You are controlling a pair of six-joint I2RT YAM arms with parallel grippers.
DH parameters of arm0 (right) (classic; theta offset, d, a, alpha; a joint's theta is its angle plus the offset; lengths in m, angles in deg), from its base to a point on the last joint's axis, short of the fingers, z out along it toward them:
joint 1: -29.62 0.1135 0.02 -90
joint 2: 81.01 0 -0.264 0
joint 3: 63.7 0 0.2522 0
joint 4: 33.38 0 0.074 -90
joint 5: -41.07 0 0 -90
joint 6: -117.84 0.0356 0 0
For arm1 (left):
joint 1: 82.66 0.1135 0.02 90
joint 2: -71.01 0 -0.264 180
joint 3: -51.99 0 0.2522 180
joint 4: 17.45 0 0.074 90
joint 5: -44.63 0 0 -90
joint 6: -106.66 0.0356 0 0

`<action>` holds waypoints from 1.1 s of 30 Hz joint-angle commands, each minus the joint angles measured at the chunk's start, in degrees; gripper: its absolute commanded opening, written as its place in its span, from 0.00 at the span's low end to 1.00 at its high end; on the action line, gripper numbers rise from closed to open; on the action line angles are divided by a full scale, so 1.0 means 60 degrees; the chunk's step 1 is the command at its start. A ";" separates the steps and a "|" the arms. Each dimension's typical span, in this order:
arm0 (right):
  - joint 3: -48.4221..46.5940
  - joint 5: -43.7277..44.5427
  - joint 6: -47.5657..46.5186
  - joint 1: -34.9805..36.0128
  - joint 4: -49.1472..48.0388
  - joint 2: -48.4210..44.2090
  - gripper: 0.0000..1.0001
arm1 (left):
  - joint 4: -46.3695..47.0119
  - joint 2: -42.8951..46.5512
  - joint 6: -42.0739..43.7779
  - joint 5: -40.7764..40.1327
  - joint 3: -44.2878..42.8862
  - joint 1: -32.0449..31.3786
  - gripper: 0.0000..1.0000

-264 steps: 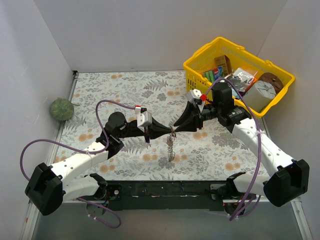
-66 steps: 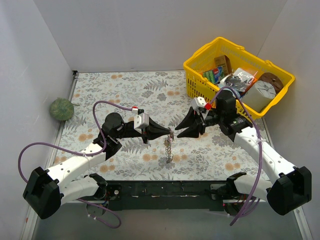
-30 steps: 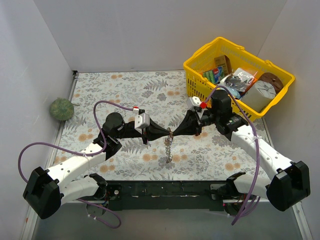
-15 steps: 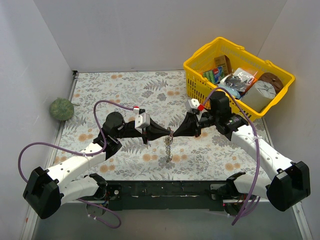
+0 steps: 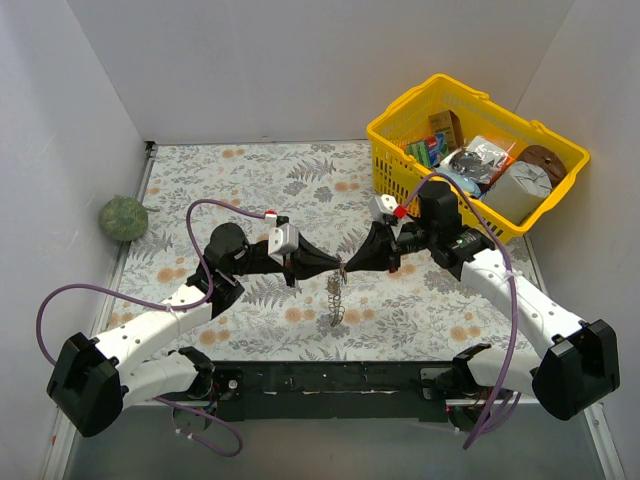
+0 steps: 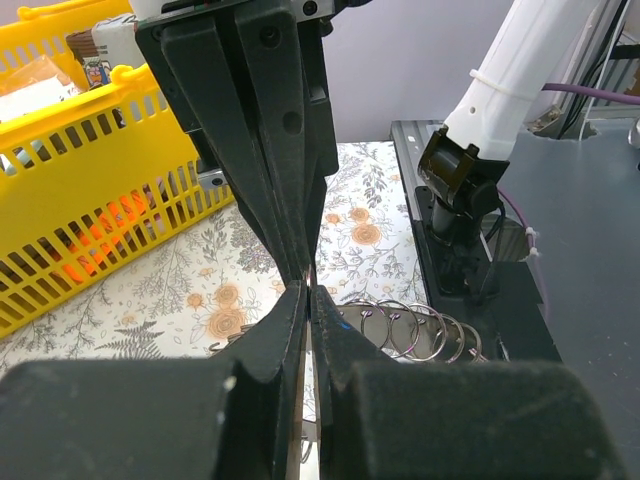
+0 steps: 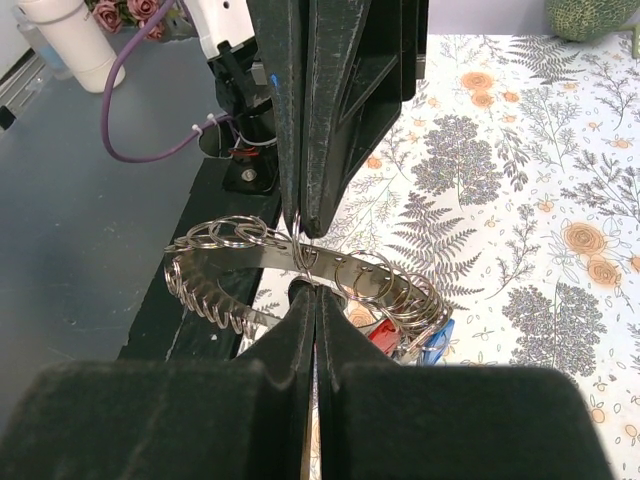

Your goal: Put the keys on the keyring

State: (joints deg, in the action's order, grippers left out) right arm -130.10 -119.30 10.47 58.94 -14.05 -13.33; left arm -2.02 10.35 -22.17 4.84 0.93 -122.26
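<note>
Left jaws & right jaws both clenched, tip to tip, pinching the keyring (image 7: 240, 262) at one spot, mid-air above the surface (image 5: 250, 180). Red & blue keys (image 7: 382, 336) show just behind its loops, partly hidden; exact grip pt covered by fingertips.

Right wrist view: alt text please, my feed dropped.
The right gripper from below and the left gripper from above pinch the silvery keyring tip to tip. Red and blue keys show under its right end, floral tablecloth beyond.
</note>
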 commanded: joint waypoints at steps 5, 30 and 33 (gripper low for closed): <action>0.0219 0.1195 0.0052 -0.0038 -0.0560 -0.1067 0.06 | 0.0292 0.0208 0.0143 0.0097 -0.0463 -0.0007 0.00; 0.1801 0.0830 0.3933 0.0196 -0.5673 -0.1466 0.43 | 0.0775 0.0179 -0.0120 0.0098 -0.0346 -0.0007 0.00; 0.1801 0.0830 0.4007 0.0269 -0.5790 -0.1363 0.38 | 0.0804 0.0179 -0.0120 0.0097 -0.0331 -0.0007 0.00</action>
State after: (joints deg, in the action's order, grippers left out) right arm -119.09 -113.62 31.41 59.81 -42.60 -21.96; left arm -0.03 10.37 -22.65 5.08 0.65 -122.19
